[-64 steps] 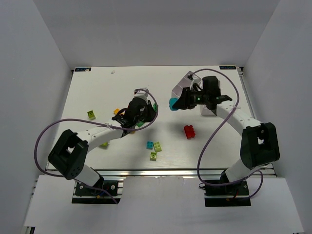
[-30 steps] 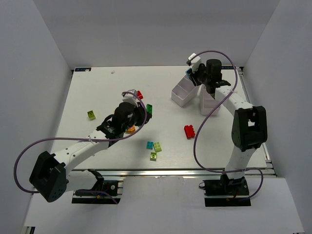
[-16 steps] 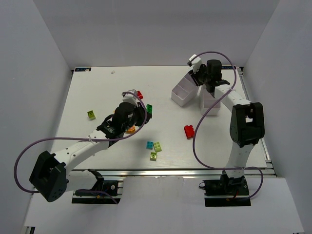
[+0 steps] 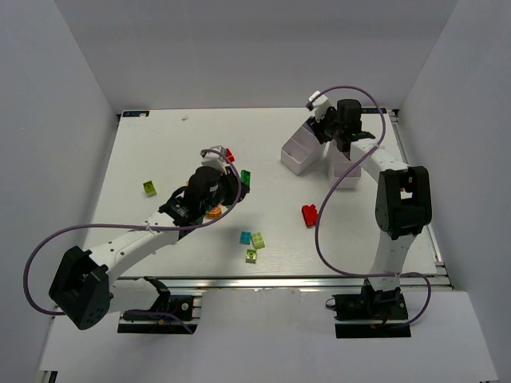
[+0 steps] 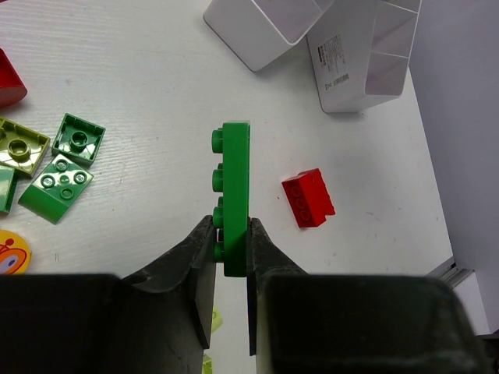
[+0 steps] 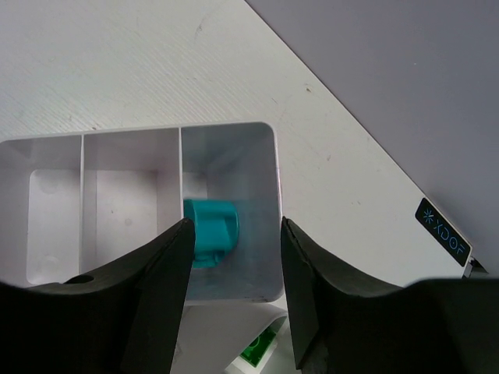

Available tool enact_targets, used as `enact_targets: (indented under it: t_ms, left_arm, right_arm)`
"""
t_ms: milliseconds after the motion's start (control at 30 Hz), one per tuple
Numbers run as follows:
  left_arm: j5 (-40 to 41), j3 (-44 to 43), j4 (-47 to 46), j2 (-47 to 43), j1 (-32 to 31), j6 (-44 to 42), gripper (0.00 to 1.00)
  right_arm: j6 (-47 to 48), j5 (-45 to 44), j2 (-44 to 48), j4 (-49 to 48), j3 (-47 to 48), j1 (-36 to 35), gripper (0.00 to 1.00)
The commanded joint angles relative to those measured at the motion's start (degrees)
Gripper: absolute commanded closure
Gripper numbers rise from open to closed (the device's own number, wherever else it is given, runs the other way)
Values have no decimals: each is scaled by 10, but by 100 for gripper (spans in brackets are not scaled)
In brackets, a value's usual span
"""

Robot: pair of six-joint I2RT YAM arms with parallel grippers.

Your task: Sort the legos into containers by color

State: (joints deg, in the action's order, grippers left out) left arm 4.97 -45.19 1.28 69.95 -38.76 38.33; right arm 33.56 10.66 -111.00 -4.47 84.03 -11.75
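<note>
Release on the right follows a pickup on the left. Just toward 9 o'clock from table centre, the left gripper [image 5: 231, 234] pinches a flat green studded plastic plate [image 5: 234, 179] edge-up. At 1 o'clock, the right gripper [image 6: 231, 257] has opened wide over the white divided plastic tray [image 6: 131, 132]. The cyan-blue plastic brick [image 6: 209, 227] now lies in its end compartment, so cyan counts as sorted and green looks to be next.

Right tool [image 6: 234, 227] carried cyan brick [image 6: 210, 231] into tray [image 6: 226, 144] end compartment.
</note>
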Motion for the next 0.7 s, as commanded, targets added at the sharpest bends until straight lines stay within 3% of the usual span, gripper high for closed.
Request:
enact_targets:
  t_ms: [0,133,233,267,367,433,500,533,567,667]
  left_arm:
    - [-10,-24,-8,-6,2,-5,98]
    - [-15,-26,-9,-7,2,-8,98]
    - [-36,-20,-37,-10,2,-15,98]
    - [-72,-17,-59,-9,3,-21,98]
    - [-130,4,-126,-2,3,-36,97]
    - [-192,16,-178,2,1,-46,97]
    - [-245,26,-206,7,-2,-67,97]
    - [-261,29,-230,8,-4,-75,97]
    - [-271,32,-234,10,-5,-93,97]
    - [-288,31,-228,10,-7,-126,97]
  right_arm:
    - [-3,7,13,-9,28,3,46]
    - [-17,16,25,0,32,6,46]
    - [-22,56,53,21,34,12,34]
    - [-10,112,74,43,33,14,25]
    - [22,287,120,103,11,26,18]
    - [102,435,139,160,3,28,17]
    - [176,529,155,277,-2,27,17]
    - [265,606,156,325,0,27,18]
    - [307,631,156,422,10,25,18]
    - [420,669,131,552,50,10,19]
